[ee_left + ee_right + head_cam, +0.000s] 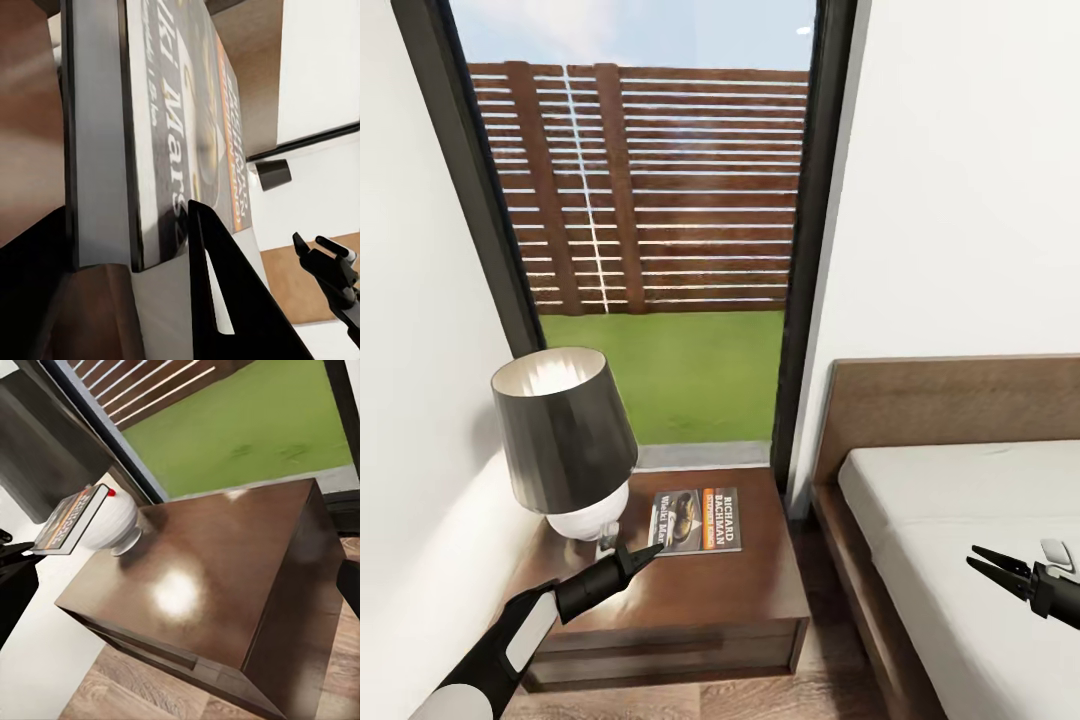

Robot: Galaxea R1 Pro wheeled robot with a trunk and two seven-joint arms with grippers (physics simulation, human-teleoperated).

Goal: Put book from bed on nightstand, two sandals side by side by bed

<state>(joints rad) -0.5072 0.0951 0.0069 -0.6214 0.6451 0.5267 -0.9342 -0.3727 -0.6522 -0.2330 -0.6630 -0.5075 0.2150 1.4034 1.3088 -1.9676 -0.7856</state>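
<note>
The book [696, 519], a dark paperback with an orange band and "RICHARD BACHMAN" lettering, hangs over the nightstand [700, 595] beside the lamp. My left gripper [652, 551] is shut on its near edge. In the left wrist view the book [172, 127] sits between the two dark fingers [214, 292]. From the right wrist view the book [71, 520] is tilted in the air above the nightstand [225, 562]. My right gripper [974, 558] is open over the bed [940, 490], holding nothing. The sandals are out of view.
A lamp [565, 430] with a dark shade and white base stands on the nightstand's back left corner, close to the book. A tall dark-framed window [660, 250] is behind it and a white wall to the left. Wood floor [830, 640] runs between nightstand and bed.
</note>
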